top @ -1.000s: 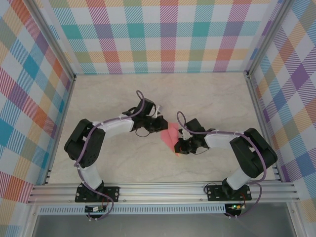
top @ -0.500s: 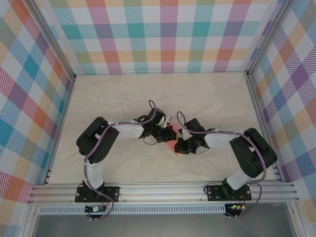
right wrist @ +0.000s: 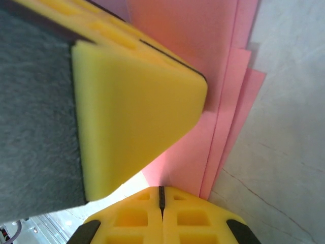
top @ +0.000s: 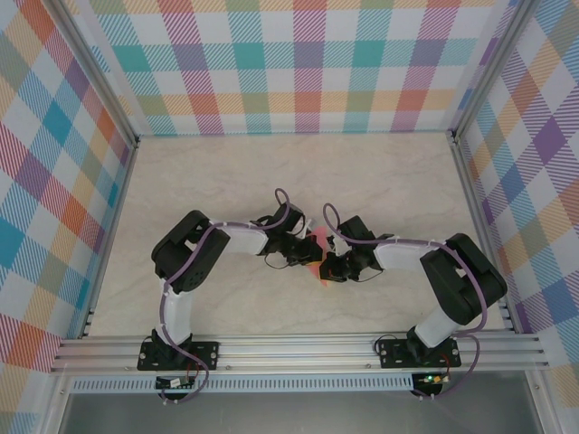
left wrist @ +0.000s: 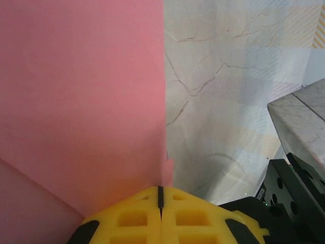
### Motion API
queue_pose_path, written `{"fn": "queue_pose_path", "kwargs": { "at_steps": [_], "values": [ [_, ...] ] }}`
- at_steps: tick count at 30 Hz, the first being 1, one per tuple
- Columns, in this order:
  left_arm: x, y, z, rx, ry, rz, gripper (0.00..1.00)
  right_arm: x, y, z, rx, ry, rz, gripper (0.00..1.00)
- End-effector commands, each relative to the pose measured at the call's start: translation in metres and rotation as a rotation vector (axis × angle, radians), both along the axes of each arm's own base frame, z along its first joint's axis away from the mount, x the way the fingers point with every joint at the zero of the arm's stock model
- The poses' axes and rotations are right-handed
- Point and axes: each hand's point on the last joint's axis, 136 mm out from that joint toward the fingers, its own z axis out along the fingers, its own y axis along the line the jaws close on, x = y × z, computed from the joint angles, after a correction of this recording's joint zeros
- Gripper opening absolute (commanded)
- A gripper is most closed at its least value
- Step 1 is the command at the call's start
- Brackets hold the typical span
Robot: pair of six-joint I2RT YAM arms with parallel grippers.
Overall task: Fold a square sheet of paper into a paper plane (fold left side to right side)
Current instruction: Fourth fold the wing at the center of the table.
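Two grippers meet at the middle of the marble-patterned table in the overhead view. You see the left gripper reaching in from the left and the right gripper from the right, almost nose to nose. The folded pink-red paper lies between and under them. One patch shows above the wrists and a narrow tip pokes out toward the near edge. From this height you cannot tell how either set of jaws stands.

On the left wrist camera, your yellow foam fingers are pressed together, with only a thin dark seam between them. Their tip sits at the paper's straight right-hand edge, and the pink-red sheet spreads flat across the left half of the frame. A fainter diagonal fold line crosses its lower left corner. Bare table lies to the right of that edge. You cannot tell whether any paper is caught in the seam.

On the right wrist camera, the right fingers are likewise closed tight against each other, and the paper runs up to their tip. The left gripper's foam wedge bears down on the paper just ahead of them. The paper's layers step out in three staggered edges toward the table on the right.
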Motion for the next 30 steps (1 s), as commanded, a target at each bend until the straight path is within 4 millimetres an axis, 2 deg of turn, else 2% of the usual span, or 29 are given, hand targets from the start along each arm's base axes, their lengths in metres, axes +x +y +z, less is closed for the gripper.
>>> {"fn": "queue_pose_path", "kwargs": {
  "at_steps": [1, 6, 12, 19, 26, 30],
  "values": [
    [0.005, 0.000, -0.014, 0.010, -0.001, -0.005, 0.04, -0.043, -0.041, -0.040, -0.206, 0.164, 0.010, 0.00],
    [0.020, 0.014, -0.027, 0.026, 0.006, 0.040, 0.04, -0.044, -0.044, -0.041, -0.222, 0.164, 0.015, 0.00],
    [0.044, 0.027, -0.025, 0.039, -0.003, 0.062, 0.04, -0.046, -0.045, -0.041, -0.229, 0.170, 0.021, 0.00],
    [0.080, 0.033, -0.010, 0.016, -0.028, 0.078, 0.04, -0.046, -0.043, -0.041, -0.216, 0.171, 0.023, 0.00],
    [0.086, 0.023, 0.014, -0.058, -0.050, 0.055, 0.07, -0.044, -0.039, -0.038, -0.195, 0.166, 0.028, 0.00],
    [0.092, 0.024, 0.040, -0.108, -0.077, 0.048, 0.09, -0.034, -0.026, -0.025, -0.125, 0.119, 0.036, 0.00]
  ]
}}
